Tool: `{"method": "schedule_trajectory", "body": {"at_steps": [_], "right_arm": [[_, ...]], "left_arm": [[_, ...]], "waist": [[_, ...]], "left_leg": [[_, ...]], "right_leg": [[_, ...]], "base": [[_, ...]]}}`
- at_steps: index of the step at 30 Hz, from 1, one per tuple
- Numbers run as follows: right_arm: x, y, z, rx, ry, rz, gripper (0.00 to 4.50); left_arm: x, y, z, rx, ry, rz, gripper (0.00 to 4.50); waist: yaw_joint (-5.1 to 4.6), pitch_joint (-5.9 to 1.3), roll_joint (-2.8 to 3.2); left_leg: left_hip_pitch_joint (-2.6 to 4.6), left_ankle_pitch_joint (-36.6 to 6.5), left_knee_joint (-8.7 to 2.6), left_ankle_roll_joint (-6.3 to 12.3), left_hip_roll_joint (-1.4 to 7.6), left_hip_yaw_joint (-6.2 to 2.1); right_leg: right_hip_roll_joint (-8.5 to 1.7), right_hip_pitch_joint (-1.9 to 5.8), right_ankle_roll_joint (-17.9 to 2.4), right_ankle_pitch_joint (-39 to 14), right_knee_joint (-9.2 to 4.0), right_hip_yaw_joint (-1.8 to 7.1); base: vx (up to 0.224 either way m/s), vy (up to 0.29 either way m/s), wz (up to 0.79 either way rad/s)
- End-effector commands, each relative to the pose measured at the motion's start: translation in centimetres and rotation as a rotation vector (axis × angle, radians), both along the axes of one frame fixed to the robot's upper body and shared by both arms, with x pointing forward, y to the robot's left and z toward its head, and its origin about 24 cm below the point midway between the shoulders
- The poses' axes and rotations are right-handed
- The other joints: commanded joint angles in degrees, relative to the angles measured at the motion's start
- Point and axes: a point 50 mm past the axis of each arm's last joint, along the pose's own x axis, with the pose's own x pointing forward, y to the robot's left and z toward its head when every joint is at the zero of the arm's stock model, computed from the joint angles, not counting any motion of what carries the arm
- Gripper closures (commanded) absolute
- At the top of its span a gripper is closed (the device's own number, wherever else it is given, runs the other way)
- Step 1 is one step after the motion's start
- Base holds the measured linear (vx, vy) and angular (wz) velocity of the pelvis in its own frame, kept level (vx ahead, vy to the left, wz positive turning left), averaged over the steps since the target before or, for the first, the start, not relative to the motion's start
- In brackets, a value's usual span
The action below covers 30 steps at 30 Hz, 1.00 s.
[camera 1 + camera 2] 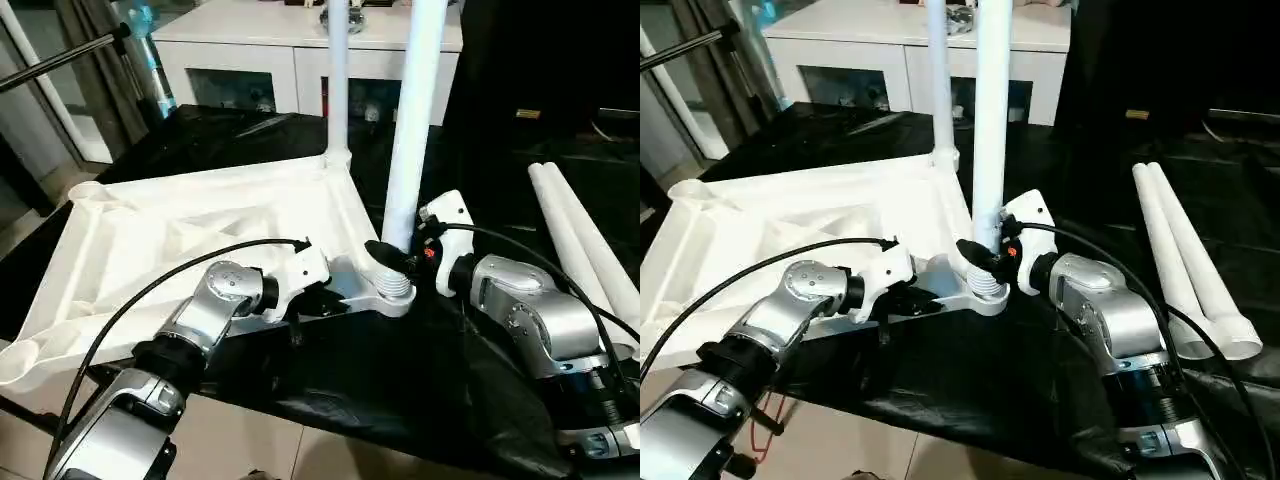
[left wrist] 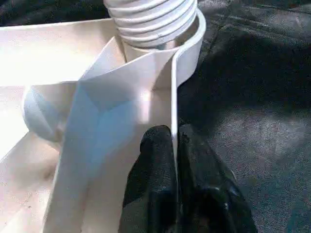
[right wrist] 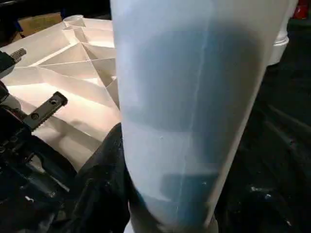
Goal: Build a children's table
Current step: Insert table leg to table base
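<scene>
The white tabletop (image 1: 200, 220) lies upside down on a black-covered surface, ribbed underside up. One white leg (image 1: 338, 70) stands in its far corner socket. A second leg (image 1: 410, 120) stands upright in the near right corner socket, threaded end (image 2: 150, 19) at the socket's mouth. My right gripper (image 1: 395, 258) is shut on this leg just above the socket, and the tube (image 3: 194, 97) rises between its fingers. My left gripper (image 2: 174, 138) is shut on the tabletop's thin rim beside that socket, one black finger (image 2: 155, 150) on each side of the wall.
Two loose white legs (image 1: 585, 240) lie side by side on the black cover at the right. A white cabinet with glass doors (image 1: 260, 50) stands behind the work surface. A metal pole (image 1: 60, 55) slants across the upper left.
</scene>
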Motion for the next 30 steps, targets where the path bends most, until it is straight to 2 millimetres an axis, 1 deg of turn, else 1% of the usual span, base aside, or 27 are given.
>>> {"method": "schedule_trajectory", "body": {"at_steps": [1,3,6,8,9,11,14,15,16,17,18,19,20,21,27,30], "right_arm": [[0.0,0.0,0.0,0.002,-0.006,0.006,2.62],[-0.1,-0.1,0.0,0.001,-0.005,0.005,2.62],[-0.1,-0.1,-0.2,0.001,0.003,0.002,2.62],[-0.1,-0.1,-0.4,0.002,0.013,0.005,2.62],[-0.1,-0.1,-0.5,0.002,0.023,0.011,2.62],[-0.1,0.0,-0.7,-0.002,0.038,0.024,2.62],[-0.1,0.0,-0.9,-0.006,0.045,0.029,2.62],[-0.1,0.0,-1.0,-0.01,0.049,0.031,2.62],[-0.1,0.0,-1.0,-0.01,0.049,0.031,2.62],[0.0,0.1,-1.0,-0.011,0.051,0.031,2.62],[0.0,0.1,-1.0,-0.012,0.053,0.031,2.62],[0.0,0.1,-0.9,-0.013,0.055,0.035,2.62],[0.0,0.0,-0.8,-0.015,0.057,0.04,2.62],[0.0,0.0,-0.7,-0.015,0.057,0.043,2.62],[0.1,-0.1,-0.9,0.039,0.064,0.028,2.62],[0.4,-0.2,-1.0,0.118,0.075,-0.011,2.62]], "left_arm": [[-0.3,1.4,-1.3,0.055,0.055,0.042,4.5],[-0.3,1.4,-1.3,0.057,0.062,0.041,4.5],[-0.5,1.3,-1.4,0.057,0.084,0.028,4.5],[-0.6,1.3,-1.3,0.047,0.088,0.021,4.5],[-0.5,1.2,-1.2,0.034,0.086,0.021,4.5],[-0.4,1.1,-0.9,0.016,0.078,0.023,4.5],[-0.3,1.0,-0.7,0.012,0.064,0.024,4.5],[-0.2,1.0,-0.5,0.01,0.056,0.023,4.5],[-0.2,1.0,-0.5,0.009,0.055,0.023,4.5],[-0.1,0.9,-0.4,0.006,0.056,0.023,4.5],[-0.1,0.9,-0.3,0.005,0.057,0.023,4.5],[-0.1,0.9,-0.3,0.003,0.061,0.023,4.5],[-0.2,1.0,-0.3,0.003,0.063,0.022,4.5],[-0.2,1.0,-0.3,0.001,0.065,0.022,4.5],[-0.4,0.9,-0.1,-0.02,0.083,0.001,4.5],[-0.5,0.8,0.0,-0.028,0.09,-0.005,4.5]], "waist": [[0.21,-3.44,-1.03],[0.19,-3.45,-1.03],[0.14,-3.4,-1.06],[0.13,-3.42,-1.08],[0.13,-3.44,-1.2],[0.15,-3.47,-1.12],[0.13,-3.45,-1.15],[0.16,-3.43,-1.35],[0.17,-3.36,-1.31],[0.14,-3.38,-1.55],[0.2,-3.39,-1.41],[0.19,-3.38,-1.39],[0.18,-3.36,-1.64],[0.23,-3.38,-1.5],[0.2,-3.47,-1.52],[0.17,-3.51,-1.27]], "left_leg": [[1.05,-16.37,-4.56,0.02,2.85,-1.54],[0.97,-16.06,-4.55,0.15,2.83,-1.51],[1.03,-16.2,-4.56,0.22,2.82,-1.49],[1.06,-16.21,-4.57,0.27,2.82,-1.49],[1.0,-15.95,-4.61,0.34,2.86,-1.5],[1.01,-15.31,-4.6,0.61,2.87,-1.46],[1.05,-15.44,-4.55,0.69,2.83,-1.38],[1.0,-15.29,-4.57,0.78,2.84,-1.4],[1.02,-15.44,-4.63,0.77,2.86,-1.39],[0.99,-15.43,-4.62,0.8,2.85,-1.38],[1.04,-15.33,-4.59,0.74,2.86,-1.39],[1.01,-15.3,-4.63,0.71,2.9,-1.42],[1.01,-15.31,-4.65,0.77,2.91,-1.39],[1.02,-15.24,-4.69,0.79,2.95,-1.44],[0.86,-14.27,-4.65,1.06,2.94,-1.35],[0.89,-14.26,-4.62,1.14,2.89,-1.36]], "right_leg": [[-4.17,2.06,-10.66,-19.09,-5.34,2.68],[-4.16,2.13,-10.93,-18.46,-5.27,2.67],[-4.17,2.1,-10.92,-19.17,-5.37,2.66],[-4.17,2.1,-10.85,-19.45,-5.42,2.66],[-4.18,2.17,-10.94,-18.96,-5.38,2.64],[-4.15,2.15,-11.18,-17.97,-5.31,2.64],[-4.18,2.13,-11.44,-18.24,-5.43,2.63],[-4.19,2.17,-11.37,-18.55,-5.4,2.62],[-4.16,2.11,-11.11,-19.14,-5.46,2.61],[-4.17,2.14,-10.98,-19.4,-5.49,2.62],[-4.26,2.1,-10.9,-19.79,-5.5,2.63],[-4.23,2.09,-10.88,-19.8,-5.49,2.64],[-4.18,2.06,-10.79,-19.86,-5.55,2.63],[-4.19,2.08,-10.75,-19.76,-5.47,2.64],[-4.24,2.16,-11.54,-17.28,-5.26,2.67],[-4.26,2.16,-11.79,-17.19,-5.28,2.63]], "base": [[0.0,0.0,0.0],[0.0,0.0,0.0],[0.0,0.0,0.0],[0.0,0.0,0.0],[0.0,0.0,0.0],[0.0,0.0,0.0],[0.0,0.0,0.0],[0.0,0.0,0.0],[0.0,0.0,0.0],[0.0,0.0,0.0],[0.0,0.0,0.0],[0.0,0.0,0.0],[0.0,0.0,0.0],[0.0,0.0,0.0],[0.0,0.0,0.0],[0.0,0.0,0.0]]}}
